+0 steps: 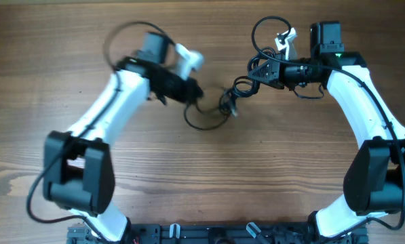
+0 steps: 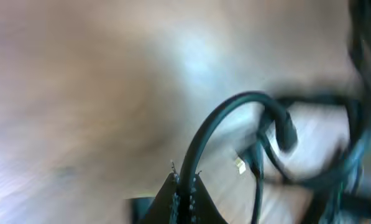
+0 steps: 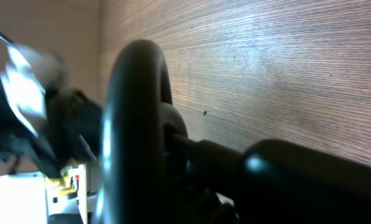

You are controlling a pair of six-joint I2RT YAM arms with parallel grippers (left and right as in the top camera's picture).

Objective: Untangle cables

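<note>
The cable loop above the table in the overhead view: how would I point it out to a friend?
Above the wooden table, look between the two white arms, right beside the left gripper. A thin black cable loop hangs there above the wood, open and round, unlike the tight knotted clump next to it.

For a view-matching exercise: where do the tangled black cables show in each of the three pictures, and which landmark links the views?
Overhead: the cables lie just above the picture's centre, with a loop sagging below the knot.
Left wrist: one cable arcs from bottom centre up into the right half.
Right wrist: a thick, blurred dark loop stands left of centre, close to the lens.
Shared landmark: the wood-grain table.
</note>
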